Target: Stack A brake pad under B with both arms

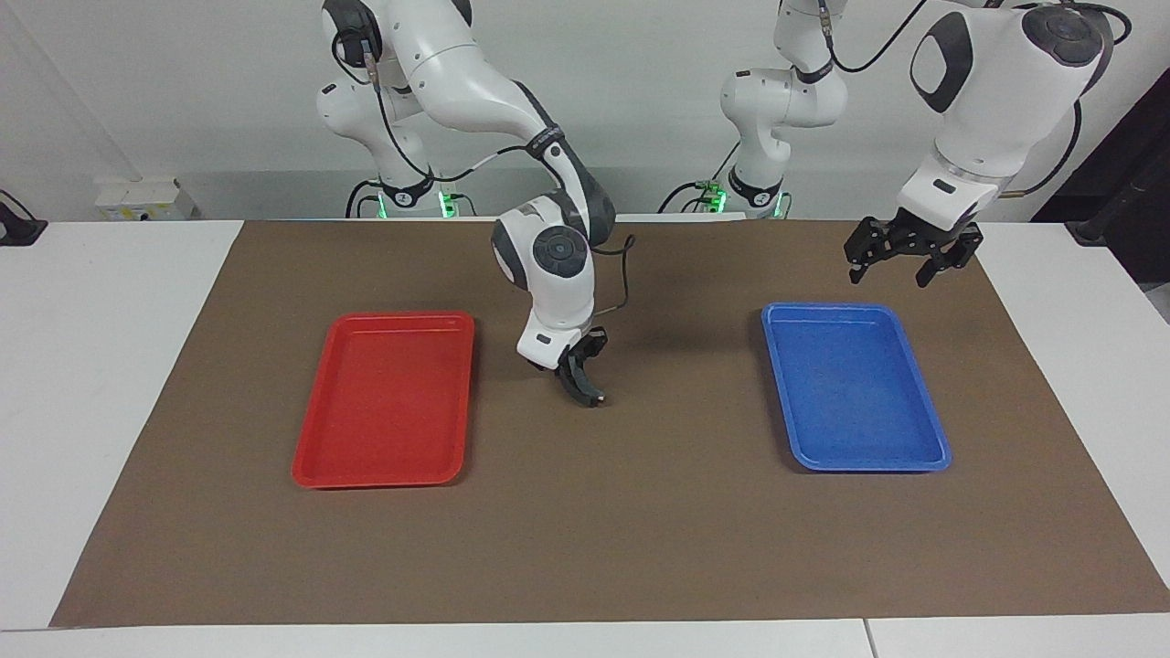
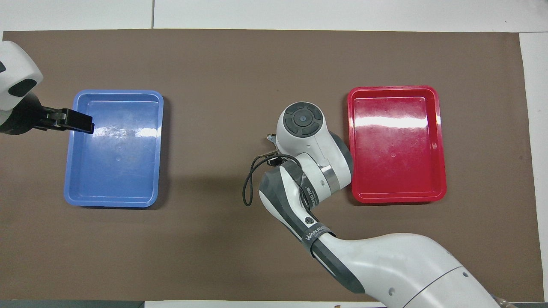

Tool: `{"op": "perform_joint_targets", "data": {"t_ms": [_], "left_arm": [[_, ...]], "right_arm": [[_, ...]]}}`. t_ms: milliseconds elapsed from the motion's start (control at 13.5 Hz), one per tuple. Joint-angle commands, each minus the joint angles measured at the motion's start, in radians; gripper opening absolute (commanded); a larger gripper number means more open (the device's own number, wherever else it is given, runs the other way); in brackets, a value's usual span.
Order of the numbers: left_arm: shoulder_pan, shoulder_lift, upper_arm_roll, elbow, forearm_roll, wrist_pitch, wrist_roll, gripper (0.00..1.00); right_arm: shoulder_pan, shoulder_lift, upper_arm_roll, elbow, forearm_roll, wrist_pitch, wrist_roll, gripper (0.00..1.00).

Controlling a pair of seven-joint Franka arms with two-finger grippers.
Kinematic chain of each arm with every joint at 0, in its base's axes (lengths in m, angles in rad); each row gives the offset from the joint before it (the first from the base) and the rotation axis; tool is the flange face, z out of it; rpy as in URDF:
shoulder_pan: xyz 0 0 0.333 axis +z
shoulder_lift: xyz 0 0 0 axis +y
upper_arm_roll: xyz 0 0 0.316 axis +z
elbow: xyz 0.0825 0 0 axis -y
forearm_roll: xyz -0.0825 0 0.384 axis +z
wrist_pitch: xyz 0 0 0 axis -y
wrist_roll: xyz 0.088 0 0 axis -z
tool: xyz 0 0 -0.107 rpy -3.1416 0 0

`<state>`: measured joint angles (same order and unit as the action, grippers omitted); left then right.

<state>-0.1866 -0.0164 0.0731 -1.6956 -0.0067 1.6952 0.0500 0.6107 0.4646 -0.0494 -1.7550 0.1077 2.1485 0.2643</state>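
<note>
Only one bit of writing reads: "WANJEE" in white on a dark band around the right arm (image 2: 316, 236), seen in the overhead view; smaller print on the wrist collar is too small to make out.

Surface: white bench (image 1: 101, 384) covered by a brown mat (image 1: 640, 530), plain, matte. White wall at the robots' end; a white socket box (image 1: 137, 199) sits on the bench against it, toward the right arm's end. Green lights glow at both arm bases.

Landmark: red tray (image 1: 384, 461), on the mat toward the right arm's end. Blue tray (image 1: 868, 460) lies well apart from it, toward the left arm's end, level with it. Both trays hold nothing.

Right gripper (image 1: 585, 391): just beside the red tray, on its side toward the blue tray, pointing down over bare mat, low, tips close above the mat. Jaws part closed, a brake pad between them. Hidden under its own wrist in the overhead view.

Left gripper (image 1: 900, 265): well apart from the red tray, up in the air over the blue tray's edge farthest from the red tray and the mat beside it. Jaws spread wide, nothing in them.

Only one brake pad shows, in the right gripper in the facing view; the other's place cannot be told.
</note>
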Motion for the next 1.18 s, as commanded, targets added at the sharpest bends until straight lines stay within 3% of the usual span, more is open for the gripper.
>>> {"op": "perform_joint_targets", "data": {"t_ms": [0, 148, 369, 443, 517, 591, 665, 887, 1108], "left_arm": [[0.009, -0.03, 0.002, -0.039, -0.016, 0.021, 0.021, 0.99], [0.009, -0.03, 0.002, -0.039, -0.016, 0.021, 0.021, 0.99], [0.009, -0.03, 0.002, -0.039, -0.016, 0.021, 0.019, 0.99], [0.009, -0.03, 0.002, -0.039, -0.016, 0.021, 0.019, 0.99], [0.009, -0.03, 0.002, -0.039, -0.016, 0.021, 0.019, 0.99], [0.009, -0.03, 0.002, -0.039, -0.016, 0.021, 0.019, 0.99], [0.009, -0.03, 0.002, -0.039, -0.016, 0.021, 0.018, 0.99], [0.009, -0.028, 0.002, -0.038, -0.016, 0.021, 0.013, 0.99], [0.009, -0.024, 0.002, -0.033, -0.016, 0.021, 0.008, 0.99]], "right_arm": [[0.001, -0.043, -0.001, -0.07, 0.015, 0.047, -0.025, 0.01], [0.001, -0.046, -0.001, -0.07, 0.015, 0.047, -0.023, 0.01], [0.001, -0.046, -0.001, -0.072, 0.015, 0.044, -0.019, 0.12], [0.0, -0.046, -0.001, -0.072, 0.02, 0.042, -0.019, 0.26], [0.0, -0.046, -0.003, -0.07, 0.023, 0.044, -0.017, 0.52], [0.0, -0.046, -0.001, -0.069, 0.023, 0.045, -0.016, 0.87], [0.001, -0.046, -0.001, -0.064, 0.024, 0.047, -0.014, 1.0], [0.0, -0.05, -0.003, -0.026, 0.024, 0.027, -0.014, 1.0], [-0.038, -0.138, -0.018, -0.018, 0.012, -0.021, -0.011, 1.0]]}}
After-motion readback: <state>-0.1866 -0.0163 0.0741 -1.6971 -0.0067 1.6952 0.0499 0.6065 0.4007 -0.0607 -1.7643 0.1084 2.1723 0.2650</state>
